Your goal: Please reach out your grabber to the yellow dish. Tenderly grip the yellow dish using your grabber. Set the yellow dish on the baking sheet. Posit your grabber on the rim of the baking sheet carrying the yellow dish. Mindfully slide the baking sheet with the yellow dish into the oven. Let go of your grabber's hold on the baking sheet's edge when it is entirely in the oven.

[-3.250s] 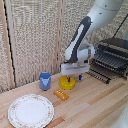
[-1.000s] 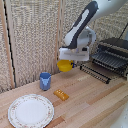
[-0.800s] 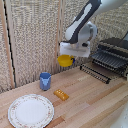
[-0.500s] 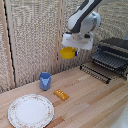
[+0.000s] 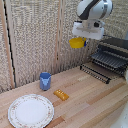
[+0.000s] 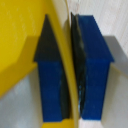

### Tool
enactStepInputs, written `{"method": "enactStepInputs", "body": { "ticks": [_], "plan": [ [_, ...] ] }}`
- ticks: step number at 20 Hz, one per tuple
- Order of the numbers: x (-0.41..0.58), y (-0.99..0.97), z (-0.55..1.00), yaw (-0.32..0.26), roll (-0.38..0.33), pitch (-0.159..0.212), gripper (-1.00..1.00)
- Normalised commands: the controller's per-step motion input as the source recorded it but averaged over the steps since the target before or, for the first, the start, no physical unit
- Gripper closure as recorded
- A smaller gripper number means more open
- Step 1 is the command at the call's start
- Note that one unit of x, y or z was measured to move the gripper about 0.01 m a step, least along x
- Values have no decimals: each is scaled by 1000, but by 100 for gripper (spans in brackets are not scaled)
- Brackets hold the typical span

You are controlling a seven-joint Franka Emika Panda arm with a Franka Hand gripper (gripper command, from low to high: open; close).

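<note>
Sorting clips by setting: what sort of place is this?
Probably a mock kitchen counter: a toaster oven with its tray, a plate and a blue cup on a wooden table.

— What was it all made of?
— The table [image 5: 95, 102] was pale wood with visible grain; the bowl [image 5: 76, 43] looked like smooth, glossy yellow plastic.
— And the tray [image 5: 108, 59]?
— Dark ribbed metal. The fingers [image 6: 92, 70] had matt blue pads, apparently rubbery.
</note>
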Motion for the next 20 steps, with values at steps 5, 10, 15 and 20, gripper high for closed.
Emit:
{"method": "enactStepInputs", "body": {
  "ticks": [5,10,15,20],
  "plan": [
    [9,-833,0,-108,36,-42,100],
    [-14,-794,18,-133,29,-5,100],
    [-93,-775,6,-140,29,0,100],
    [-97,-694,-25,-174,29,0,100]
  ]
}}
